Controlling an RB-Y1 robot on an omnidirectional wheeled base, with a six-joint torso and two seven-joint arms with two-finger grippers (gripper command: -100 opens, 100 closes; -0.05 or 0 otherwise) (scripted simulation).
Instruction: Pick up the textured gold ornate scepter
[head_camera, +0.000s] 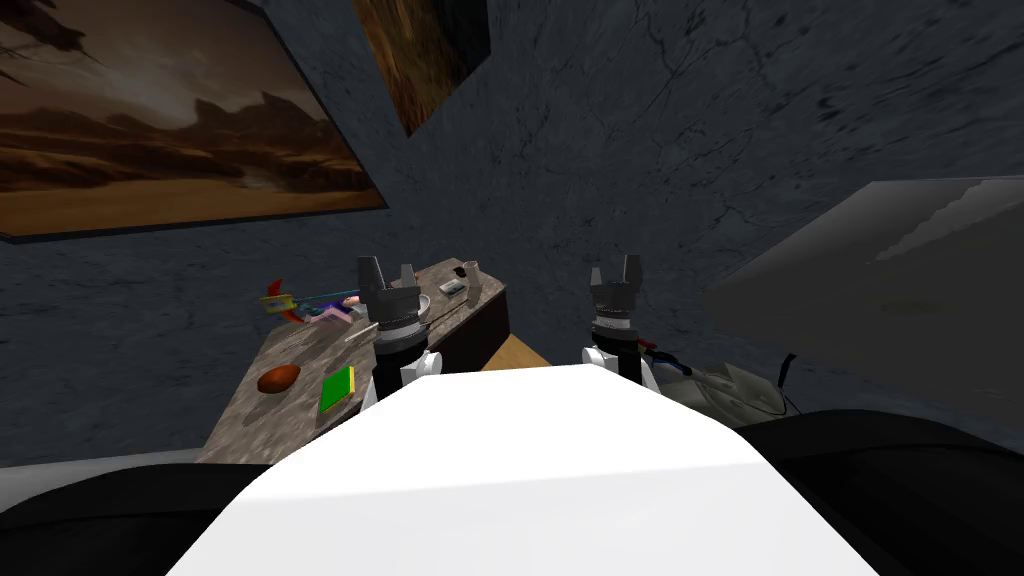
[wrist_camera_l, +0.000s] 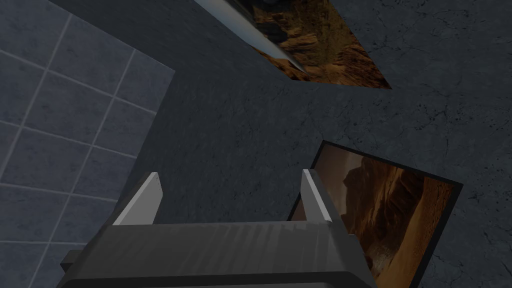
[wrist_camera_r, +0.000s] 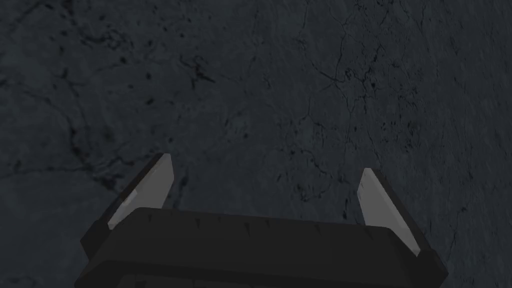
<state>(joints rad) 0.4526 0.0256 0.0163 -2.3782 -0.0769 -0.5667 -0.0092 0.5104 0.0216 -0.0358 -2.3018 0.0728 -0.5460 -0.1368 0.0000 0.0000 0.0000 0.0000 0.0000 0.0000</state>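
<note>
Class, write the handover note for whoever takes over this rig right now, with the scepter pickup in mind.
Left gripper: open, empty, raised over the table.
Right gripper: open, empty, raised to the table's right.
Scepter: unclear which item it is in the head view; colour unclear.
Done: nothing grasped.
Left: lower the left gripper, close on the scepter, lift.

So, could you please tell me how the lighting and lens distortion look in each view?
Head view: dim, and the wide lens splays the walls and slants the table. Left wrist view: the left gripper shows pale, evenly lit open fingers. Right wrist view: darkest, the right gripper catching light just on its open fingers.
</note>
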